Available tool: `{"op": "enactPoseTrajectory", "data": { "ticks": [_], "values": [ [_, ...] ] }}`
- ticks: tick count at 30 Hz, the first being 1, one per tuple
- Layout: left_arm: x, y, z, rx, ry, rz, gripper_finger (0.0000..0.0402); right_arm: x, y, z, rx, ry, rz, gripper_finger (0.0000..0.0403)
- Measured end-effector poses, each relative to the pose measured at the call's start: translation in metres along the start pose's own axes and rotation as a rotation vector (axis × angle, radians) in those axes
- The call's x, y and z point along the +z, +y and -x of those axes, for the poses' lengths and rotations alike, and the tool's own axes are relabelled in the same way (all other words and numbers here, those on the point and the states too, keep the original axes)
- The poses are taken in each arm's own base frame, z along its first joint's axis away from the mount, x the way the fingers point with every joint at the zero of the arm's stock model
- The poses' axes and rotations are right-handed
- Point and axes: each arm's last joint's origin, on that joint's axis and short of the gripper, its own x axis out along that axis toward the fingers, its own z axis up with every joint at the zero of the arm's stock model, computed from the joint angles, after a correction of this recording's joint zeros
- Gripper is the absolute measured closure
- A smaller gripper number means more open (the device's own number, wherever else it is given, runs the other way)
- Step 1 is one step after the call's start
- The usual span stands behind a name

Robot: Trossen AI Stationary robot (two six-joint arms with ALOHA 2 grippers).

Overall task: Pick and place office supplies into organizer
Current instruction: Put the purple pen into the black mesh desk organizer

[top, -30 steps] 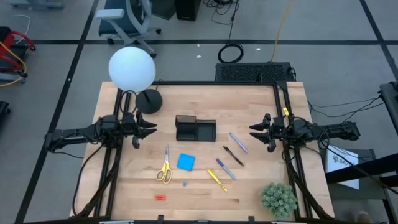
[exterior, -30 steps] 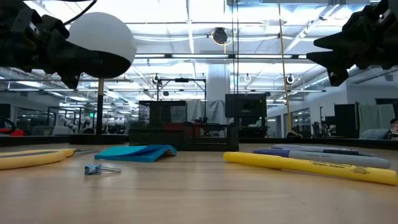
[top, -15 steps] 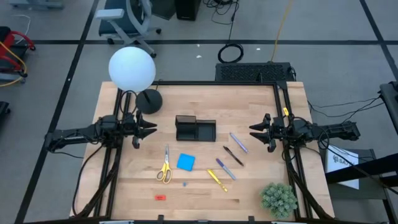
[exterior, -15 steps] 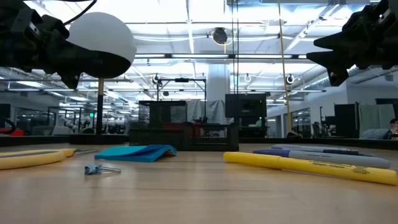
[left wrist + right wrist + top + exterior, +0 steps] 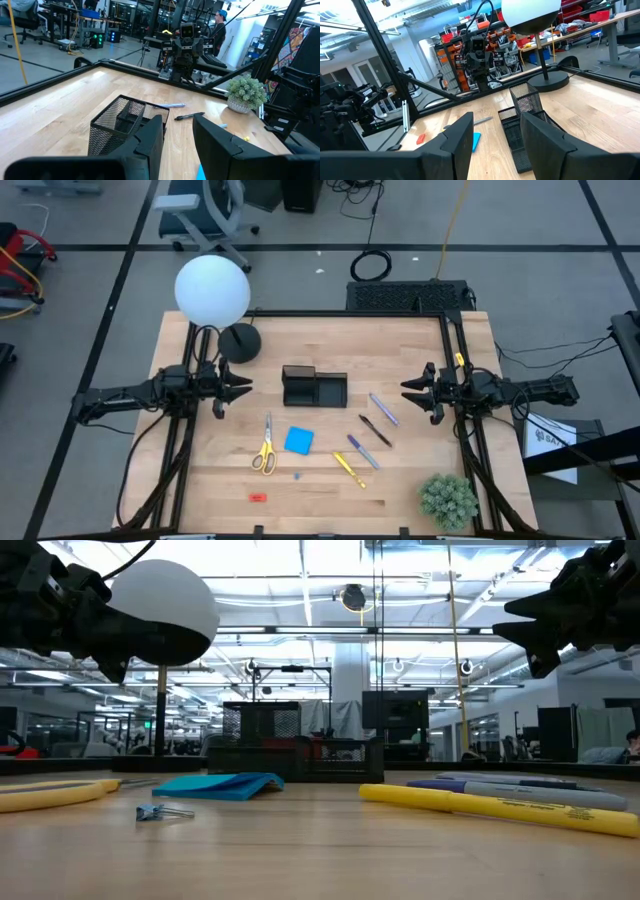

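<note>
High view: same idle grippers (image 5: 238, 390)

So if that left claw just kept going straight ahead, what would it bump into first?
Probably the black mesh organizer, directly ahead of the left gripper. The gripper rides above the table, so it might pass over.

Both arms wait above the table sides.
The left gripper (image 5: 243, 387) and right gripper (image 5: 408, 392) point inward, fingers apart, holding nothing.

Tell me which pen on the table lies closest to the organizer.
The black pen; it lies just off the lower right corner of the black mesh organizer.
</note>
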Motion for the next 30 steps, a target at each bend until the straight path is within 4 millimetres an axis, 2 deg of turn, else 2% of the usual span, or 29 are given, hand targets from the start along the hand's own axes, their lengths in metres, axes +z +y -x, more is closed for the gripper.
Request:
{"op": "enactPoseTrajectory", "data": {
  "ticks": [18, 26, 30],
  "values": [
    [0.001, 0.0, 0.0, -0.001, -0.006, 0.002, 0.0286, 0.0, 0.0, 0.0, 0.0, -0.006, -0.096, 0.0248],
    [0.01, -0.003, 0.001, -0.036, -0.104, 0.184, 0.0286, 0.001, 0.0, 0.0, 0.003, -0.011, -0.155, 0.0248],
    [0.017, -0.004, 0.002, -0.049, -0.18, 0.192, 0.0286, 0.006, 0.002, 0.0, 0.024, -0.055, -0.148, 0.0248]
  ]
}}
